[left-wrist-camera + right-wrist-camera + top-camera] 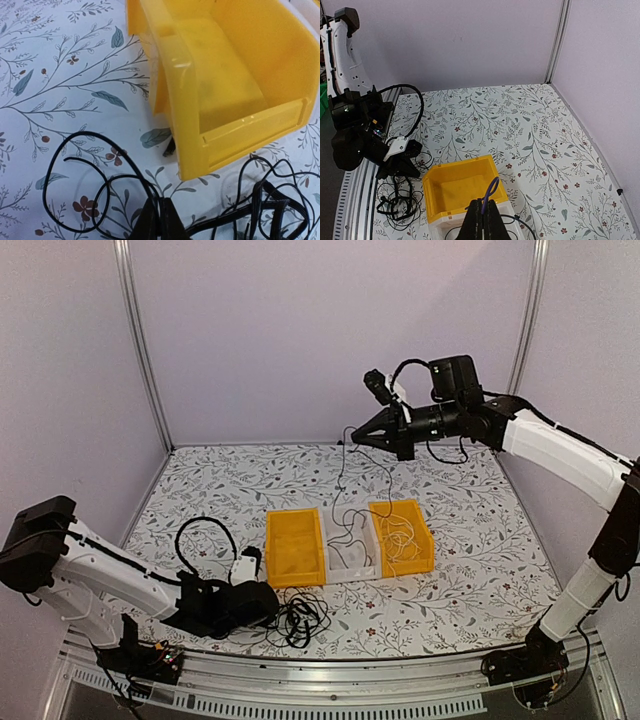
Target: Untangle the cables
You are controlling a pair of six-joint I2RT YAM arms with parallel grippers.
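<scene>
Since the right arm (560, 445) is up high with one thin dark cable (343, 480) hanging from it, I think the job right now is to lay that cable in a bin. The good way is to lower it slowly and straight down, and to stop if the loops below bunch up or drag a bin. The flowery tabletop (480, 540) has three bins in a row: a left yellow bin (272, 540), a white bin (350, 572) in the middle and a right yellow bin (426, 540). The left arm (110, 575) lies low by the near edge. The left jaws are pinched shut on a pile of black cables (300, 618), which sits on the tabletop just in front of the left yellow bin. The right jaws are shut tight too, gripping the top of the hanging cable. That cable runs up and down, with its top end at the jaws and its bottom end at the bins, near the white one I think. The pile just curls flat in loops and points no one way. A pale cable (400, 540) is curled in the right yellow bin.
</scene>
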